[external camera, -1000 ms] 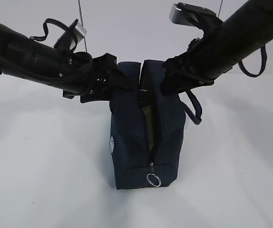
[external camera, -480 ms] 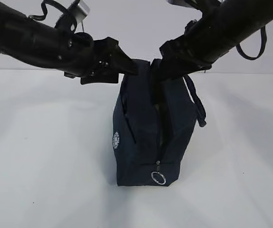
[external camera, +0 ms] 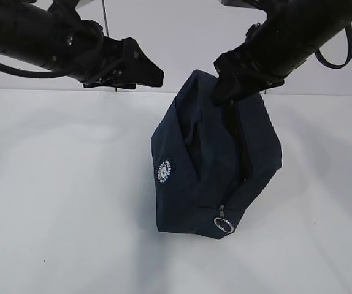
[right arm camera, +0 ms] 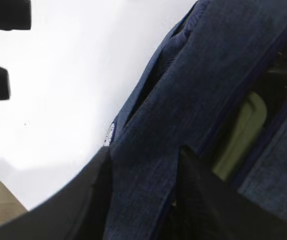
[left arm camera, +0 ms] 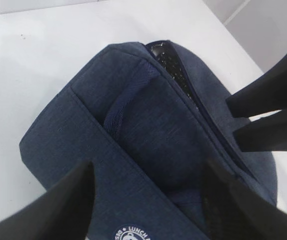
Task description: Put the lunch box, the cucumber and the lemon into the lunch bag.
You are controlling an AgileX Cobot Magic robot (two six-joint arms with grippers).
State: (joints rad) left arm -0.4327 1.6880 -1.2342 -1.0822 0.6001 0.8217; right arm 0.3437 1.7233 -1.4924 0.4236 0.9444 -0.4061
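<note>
The lunch bag (external camera: 216, 165) stands on the white surface (external camera: 59, 202), near the middle of the exterior view, leaning with its top tipped toward the right and its zipper end toward the camera. Its long axis runs from the near end, where the metal ring pull (external camera: 223, 225) hangs low, back and away from the camera. The round white logo (external camera: 164, 171) faces left and forward.

The left gripper (external camera: 145, 72) hangs in the air to the upper left of the bag, clear of the fabric; its jaws are released and hold nothing. The right gripper (external camera: 232, 86) presses at the bag's top edge. The exterior view hides what it grips behind dark fabric and dark arm.

The right wrist view supplies that: a strip of navy fabric, the bag's edge beside the opening, runs between the two black fingers (right arm camera: 91, 200), so these jaws are clamped on the lunch bag. The same view looks into the open mouth, where a pale sage-green edge of the lunch box (right arm camera: 238, 135) shows inside the bag. Neither other view shows the box.

The left wrist view looks down on the bag from above. It shows a loop handle (left arm camera: 128, 95) lying flat against the side panel and a dark dotted surface inside the slit at the far end, with the left fingers (left arm camera: 63, 200) spread wide above the fabric.
</note>
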